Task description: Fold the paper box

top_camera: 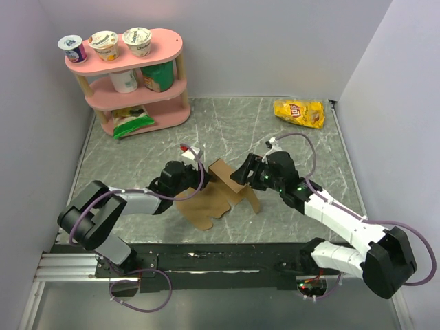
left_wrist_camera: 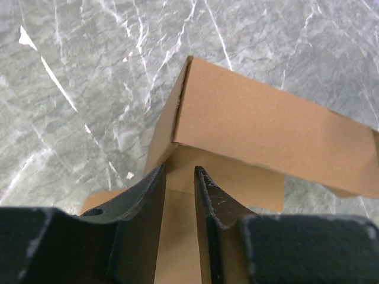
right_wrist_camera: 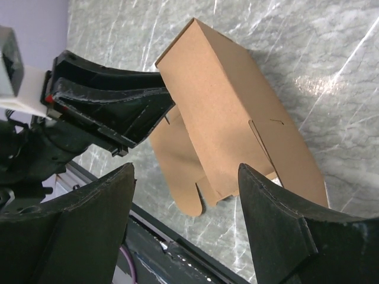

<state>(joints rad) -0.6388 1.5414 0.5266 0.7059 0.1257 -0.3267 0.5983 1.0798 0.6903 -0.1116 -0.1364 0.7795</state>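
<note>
The paper box (top_camera: 218, 199) is plain brown cardboard, half folded, in the middle of the marble table. One part stands up as a hollow sleeve (right_wrist_camera: 231, 118) and rounded flaps lie flat toward the near edge. My left gripper (top_camera: 194, 180) reaches in from the left, level with the sleeve's left end. In the left wrist view its jaws (left_wrist_camera: 179, 170) stand a narrow gap apart over a flat flap, below the raised sleeve (left_wrist_camera: 266, 136); nothing shows pinched between them. My right gripper (top_camera: 242, 175) is wide open at the sleeve's right side. In its wrist view the gripper (right_wrist_camera: 186, 167) is short of the box.
A pink shelf (top_camera: 130, 82) with yogurt cups and packets stands at the back left. A yellow chip bag (top_camera: 299, 112) lies at the back right. White walls enclose the table on three sides. A black rail (top_camera: 206, 261) runs along the near edge.
</note>
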